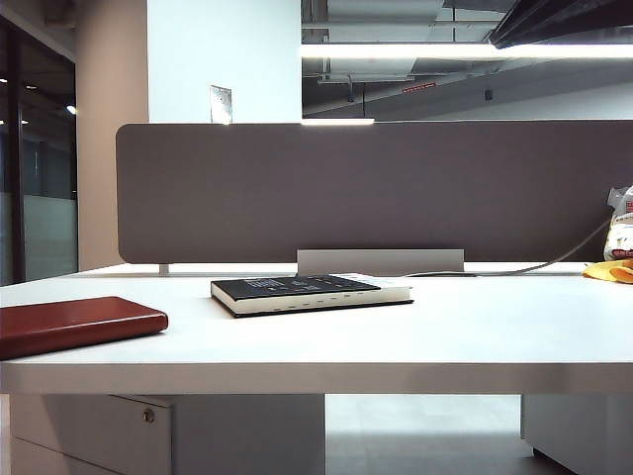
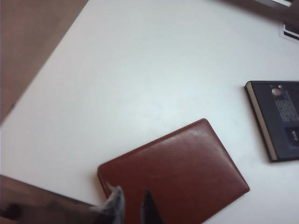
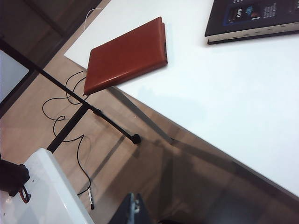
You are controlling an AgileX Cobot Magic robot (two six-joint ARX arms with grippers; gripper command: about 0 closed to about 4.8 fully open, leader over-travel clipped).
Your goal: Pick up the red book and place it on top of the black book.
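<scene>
The red book (image 1: 74, 325) lies flat at the table's left front; in the right wrist view the red book (image 3: 126, 53) has one corner over the table's edge. The black book (image 1: 297, 290) lies flat mid-table, a gap of bare table away from it. My left gripper (image 2: 131, 205) hovers over the red book (image 2: 177, 172) near its corner. Its fingertips (image 2: 115, 199) stand a little apart with nothing between them. The black book (image 2: 280, 116) shows off to the side. My right gripper (image 3: 133, 207) is shut, off the table over the floor. My left gripper does not show in the exterior view.
A grey partition (image 1: 376, 188) closes the table's back edge. A yellow object (image 1: 611, 270) and a white bag (image 1: 621, 223) sit at the far right, with a cable (image 1: 534, 265). On the floor are a black stand (image 3: 93, 109), loose wires and a white box (image 3: 42, 191).
</scene>
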